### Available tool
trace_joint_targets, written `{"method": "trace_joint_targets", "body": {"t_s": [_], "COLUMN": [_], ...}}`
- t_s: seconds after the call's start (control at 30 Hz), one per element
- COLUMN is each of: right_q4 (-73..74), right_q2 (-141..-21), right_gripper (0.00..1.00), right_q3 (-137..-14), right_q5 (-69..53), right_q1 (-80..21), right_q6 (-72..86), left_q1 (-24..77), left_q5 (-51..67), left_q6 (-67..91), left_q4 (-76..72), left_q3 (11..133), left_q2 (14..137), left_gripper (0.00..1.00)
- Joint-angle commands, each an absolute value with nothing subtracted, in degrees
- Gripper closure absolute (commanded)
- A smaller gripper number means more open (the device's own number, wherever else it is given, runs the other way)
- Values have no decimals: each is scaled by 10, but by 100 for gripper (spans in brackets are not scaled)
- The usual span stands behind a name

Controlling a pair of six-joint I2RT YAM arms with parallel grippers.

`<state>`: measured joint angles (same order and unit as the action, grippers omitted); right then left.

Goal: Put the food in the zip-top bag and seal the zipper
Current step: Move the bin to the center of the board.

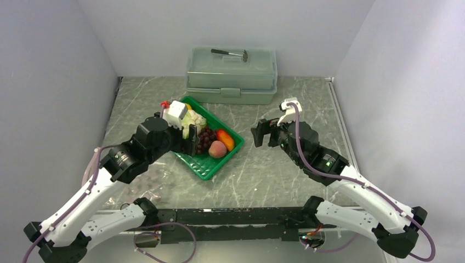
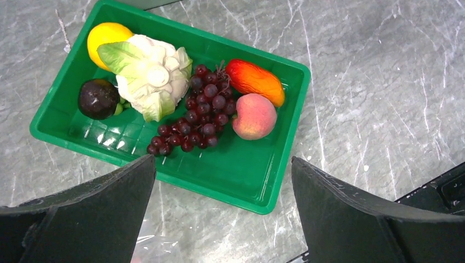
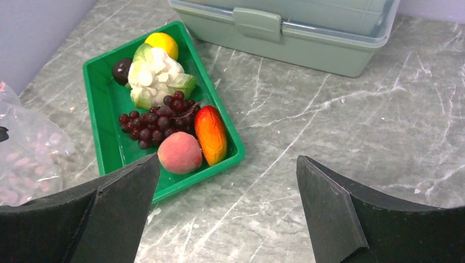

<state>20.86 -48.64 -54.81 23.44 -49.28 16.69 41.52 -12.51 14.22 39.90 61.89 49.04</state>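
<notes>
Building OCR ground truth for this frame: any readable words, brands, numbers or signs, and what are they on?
None readable in any view.
green tray: plain, no markings.
lidded box: no label visible.
zip-top bag: pinkish marks, too blurred to tell whether they are print.

Your top view looks down from above and behind on the whole counter (image 1: 274,170), with the green tray (image 1: 204,166) fairly far off. Your left wrist view hangs close over the tray, facing almost straight down between the left fingers (image 2: 93,211). Your right wrist view sits to the right of the tray and further off, looking obliquely across the counter towards it past the right fingers (image 3: 104,219). All three views share the tray
</notes>
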Motion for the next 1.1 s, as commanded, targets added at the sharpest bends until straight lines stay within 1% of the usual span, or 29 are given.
{"method": "trace_joint_targets", "body": {"t_s": [0.0,0.3,0.53,0.77,0.93,1.07], "right_q4": [207,228,219,267,253,247], "right_q2": [-485,-529,-574,-680,-734,-778], "right_gripper": [0,0,0,1,2,6], "right_q3": [-556,-578,-588,-657,-676,-694], "right_q5": [223,224,193,208,200,185], "right_q1": [-494,-495,-494,-494,-493,-486], "right_q6": [155,145,136,152,150,151], "left_q1": [418,418,418,418,418,418], "left_q5": [-105,-125,-136,-209,-265,-276], "left_q6": [135,134,135,150,159,161], "left_q4": [395,417,424,452,462,464], "left_q3": [619,622,623,630,630,629], "left_q2": [490,509,516,533,530,525], "left_gripper": [1,1,1,1,1,1]}}
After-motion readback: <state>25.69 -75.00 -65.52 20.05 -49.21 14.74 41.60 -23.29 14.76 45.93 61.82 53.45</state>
